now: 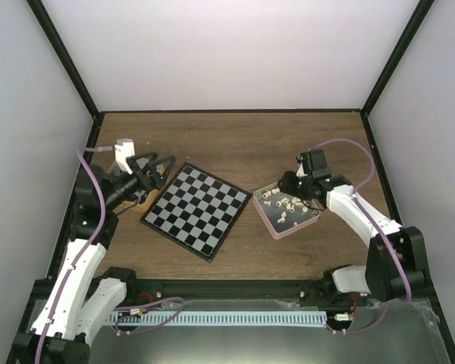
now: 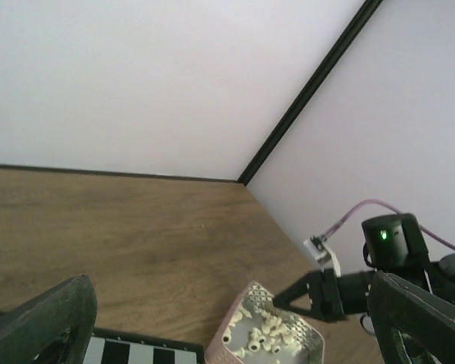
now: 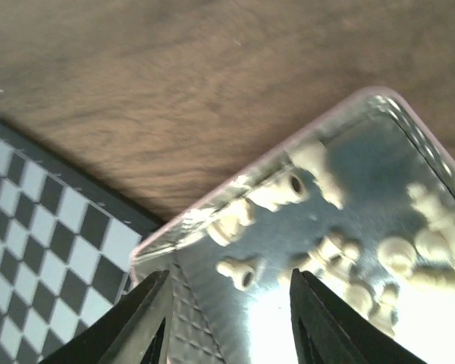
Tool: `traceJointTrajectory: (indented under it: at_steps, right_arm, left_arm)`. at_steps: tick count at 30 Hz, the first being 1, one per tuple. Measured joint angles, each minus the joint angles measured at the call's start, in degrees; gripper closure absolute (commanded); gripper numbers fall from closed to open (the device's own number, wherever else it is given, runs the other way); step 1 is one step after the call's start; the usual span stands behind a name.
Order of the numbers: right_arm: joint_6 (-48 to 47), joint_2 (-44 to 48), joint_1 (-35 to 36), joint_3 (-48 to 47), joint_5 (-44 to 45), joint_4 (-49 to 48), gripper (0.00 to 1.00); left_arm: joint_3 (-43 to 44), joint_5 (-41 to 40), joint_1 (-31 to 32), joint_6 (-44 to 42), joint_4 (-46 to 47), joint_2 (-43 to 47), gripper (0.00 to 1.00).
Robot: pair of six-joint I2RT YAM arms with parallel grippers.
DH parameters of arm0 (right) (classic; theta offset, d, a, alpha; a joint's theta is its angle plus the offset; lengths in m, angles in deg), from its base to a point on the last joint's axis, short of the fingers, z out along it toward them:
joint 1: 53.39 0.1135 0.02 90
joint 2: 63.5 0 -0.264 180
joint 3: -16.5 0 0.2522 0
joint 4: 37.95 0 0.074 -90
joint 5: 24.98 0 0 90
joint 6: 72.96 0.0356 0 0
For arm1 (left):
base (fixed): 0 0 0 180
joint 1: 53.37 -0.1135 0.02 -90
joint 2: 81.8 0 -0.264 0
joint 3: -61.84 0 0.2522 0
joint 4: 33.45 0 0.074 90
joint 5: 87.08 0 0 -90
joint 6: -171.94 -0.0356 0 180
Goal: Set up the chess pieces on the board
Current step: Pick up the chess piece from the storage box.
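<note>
You have a brown wooden table (image 1: 235,144) in front of you, boxed in by white walls with black corner struts. The board (image 1: 199,209) lies flat near the middle, turned corner-on to you. The chess pieces (image 1: 286,206) in view are cream-white, jumbled on their sides in a pink tray (image 1: 264,218). The tray sits right at the board's right corner; whether the two touch you cannot tell. Your right gripper (image 3: 229,284) hangs low over the tray's board-side corner, its jaws partly apart with nothing clamped between them. One cream pawn (image 3: 239,271) lies on the shiny tray floor right at the gap between the tips. Your left gripper (image 1: 156,170) hovers off the board's left edge, jaws spread wide and holding nothing, pointing across toward the tray.
</note>
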Motion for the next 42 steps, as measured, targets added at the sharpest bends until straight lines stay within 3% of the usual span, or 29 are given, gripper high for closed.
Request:
traceJointTrajectory:
  at_steps: [5, 12, 18, 25, 29, 34, 42]
  right_arm:
    - [0.33, -0.79, 1.33, 2.86, 6.45, 1.6, 0.77]
    - [0.17, -3.19, 3.56, 3.52, 11.13, 4.09, 0.73]
    - [0.52, -4.5, 4.5, 5.22, 12.17, 4.57, 0.8]
    - [0.63, -7.82, 4.57, 5.2, 13.49, 4.28, 0.8]
    - [0.7, -9.01, 4.57, 4.87, 13.79, 3.3, 0.91]
    - [0.79, -9.86, 4.57, 4.74, 14.47, 3.21, 0.97]
    - [0.79, -8.04, 6.45, 2.97, 16.87, 5.16, 0.98]
  left_arm:
    - [0.17, -1.14, 0.0, -1.09, 3.34, -2.36, 0.0]
    - [2.23, -1.33, 0.0, -1.38, 1.7, -4.09, 0.0]
    - [7.56, -1.51, 0.0, -2.8, 2.08, -3.87, 0.0]
    - [5.09, -1.9, 0.0, -2.84, 3.1, -4.04, 0.0]
    - [4.28, -2.21, -0.02, -2.84, 3.08, -3.96, 0.0]
    - [4.07, -2.38, -0.09, -2.82, 3.15, -3.19, 0.0]
    - [3.87, -3.15, -0.13, -2.84, 3.08, -2.32, 0.0]
